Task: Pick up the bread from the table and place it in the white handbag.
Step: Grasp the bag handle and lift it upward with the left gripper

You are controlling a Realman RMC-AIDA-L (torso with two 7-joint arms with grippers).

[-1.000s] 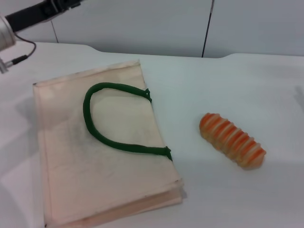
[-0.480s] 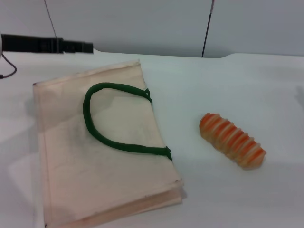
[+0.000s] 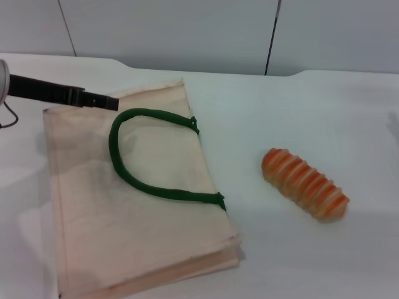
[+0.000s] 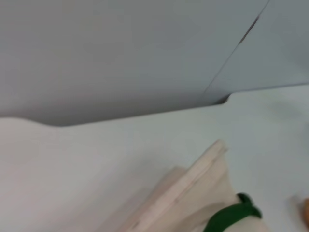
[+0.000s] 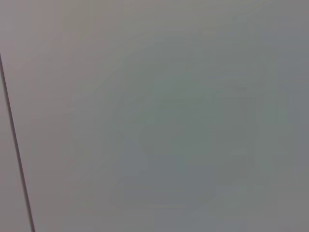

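Note:
The bread (image 3: pixel 304 184), an orange loaf with cream ridges, lies on the white table (image 3: pixel 312 106) at the right. The white handbag (image 3: pixel 131 212) lies flat at the left, its green loop handle (image 3: pixel 118 163) on top. My left gripper (image 3: pixel 111 102) reaches in from the left as a thin dark bar, its tip over the bag's far edge, just beyond the handle. The left wrist view shows the bag's far corner (image 4: pixel 193 195) and one end of the handle (image 4: pixel 231 217). My right gripper is out of view. The right wrist view shows only a grey wall.
Grey wall panels (image 3: pixel 187 31) stand behind the table's back edge. Bare tabletop lies between the bag and the bread, and around the bread.
My left gripper has come down from the upper left corner and moved toward the front, from above the table's back edge to the bag's far edge. The bag and the bread have not moved.

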